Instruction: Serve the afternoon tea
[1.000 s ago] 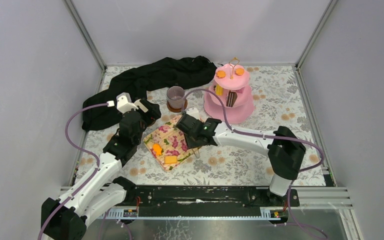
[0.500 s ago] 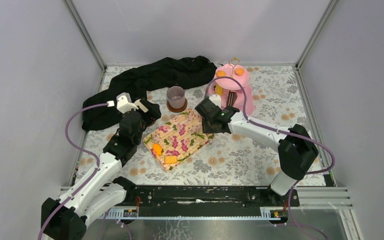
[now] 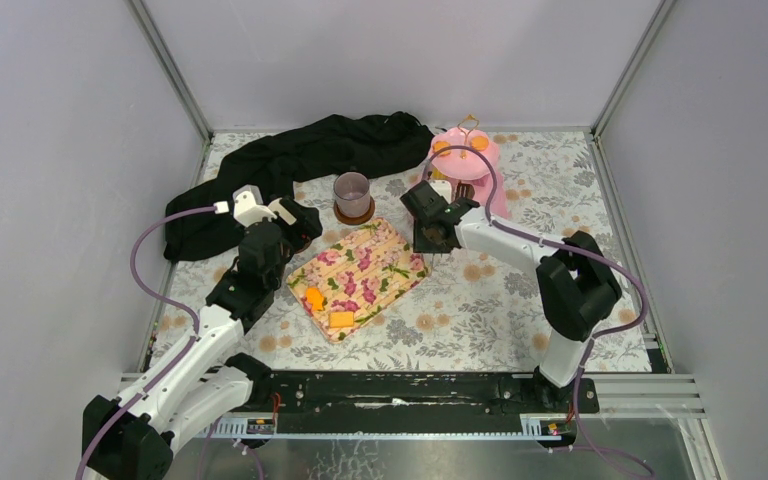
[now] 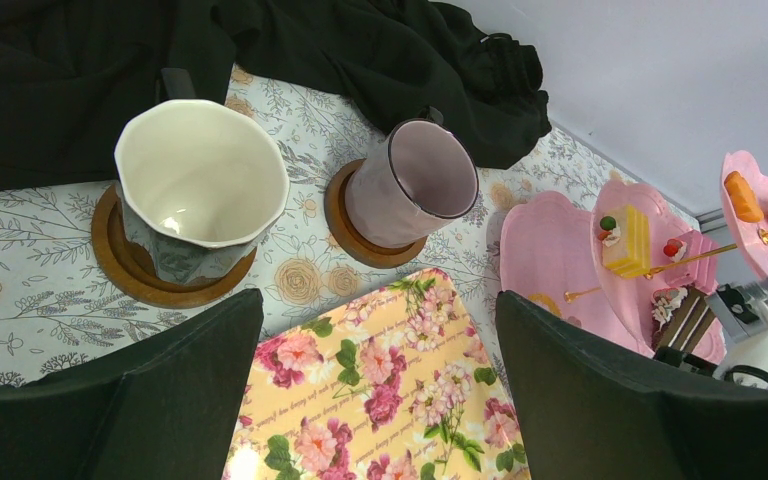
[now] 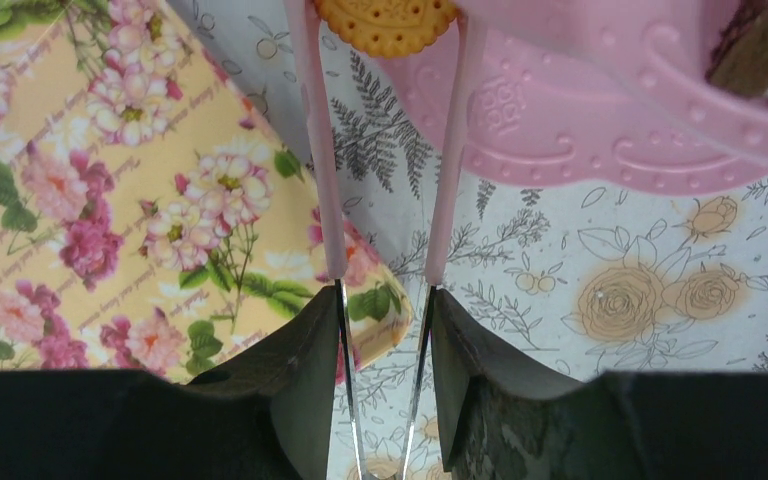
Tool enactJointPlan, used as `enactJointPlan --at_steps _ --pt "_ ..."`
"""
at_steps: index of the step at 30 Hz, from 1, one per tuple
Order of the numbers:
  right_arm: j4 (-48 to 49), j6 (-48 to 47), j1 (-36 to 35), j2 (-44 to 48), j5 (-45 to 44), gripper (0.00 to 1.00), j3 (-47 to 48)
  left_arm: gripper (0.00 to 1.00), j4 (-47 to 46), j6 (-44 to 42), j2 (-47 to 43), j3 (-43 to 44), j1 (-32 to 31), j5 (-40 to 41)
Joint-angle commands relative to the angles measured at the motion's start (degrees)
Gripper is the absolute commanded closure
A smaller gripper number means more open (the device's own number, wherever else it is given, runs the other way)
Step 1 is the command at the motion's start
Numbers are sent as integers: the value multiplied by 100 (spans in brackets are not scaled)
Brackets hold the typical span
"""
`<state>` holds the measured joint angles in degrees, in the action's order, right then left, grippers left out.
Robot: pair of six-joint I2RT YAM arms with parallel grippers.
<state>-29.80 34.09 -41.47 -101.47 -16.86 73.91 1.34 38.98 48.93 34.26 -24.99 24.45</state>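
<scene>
Afternoon tea takes shape as the right gripper (image 5: 385, 300), its fingers clamped hard on a pair of pink-tipped tongs (image 5: 320, 150), holds a round golden biscuit (image 5: 385, 18) pinched between the tong tips at the near-left rim of the pink tiered stand (image 5: 600, 120). Whether the biscuit touches the bottom plate cannot be told. The tongs seem chosen to give the blunt fingers reach under the upper tiers and a finer pinch. The stand already carries a yellow slice (image 4: 627, 240), a brown slice (image 4: 682, 315) and two orange pieces (image 3: 443, 147) on top. Just near and left of it, an orange cake (image 3: 313, 298) and a yellow square (image 3: 341, 319) lie at the near end of the floral napkin (image 3: 360, 270), apparently waiting their turn. The left gripper (image 4: 377, 310) hangs wide apart and empty by the napkin's far-left edge, facing the cream-lined dark mug (image 4: 200, 190) and the mauve mug (image 4: 415, 185). Each mug stands upright on its own wooden coaster (image 4: 120, 265), and the left arm looks parked clear of the right arm's work. A black cloth (image 3: 300, 160) is heaped along the far left. The table (image 3: 520, 310) wears a pale cover printed with grey leaves and tan roses. Plain grey walls (image 3: 390, 60) on metal rails box it in on three sides.
</scene>
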Motion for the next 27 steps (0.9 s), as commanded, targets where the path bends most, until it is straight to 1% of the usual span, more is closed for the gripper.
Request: enactJointPlan --at_steps 1,12,20,23,27 --pt "239 -127 195 -105 136 78 360 7 19 10 -32 63 46 51" --pt "309 -213 536 -493 354 77 688 7 16 4 -11 66 47 41" --pt "361 -202 656 -778 418 76 903 7 24 -5 -31 65 47 51" --pt "369 -182 667 -834 450 74 927 6 19 -5 -35 63 48 44" --pt "398 -143 672 -866 462 67 879 7 14 -6 -32 63 52 22"
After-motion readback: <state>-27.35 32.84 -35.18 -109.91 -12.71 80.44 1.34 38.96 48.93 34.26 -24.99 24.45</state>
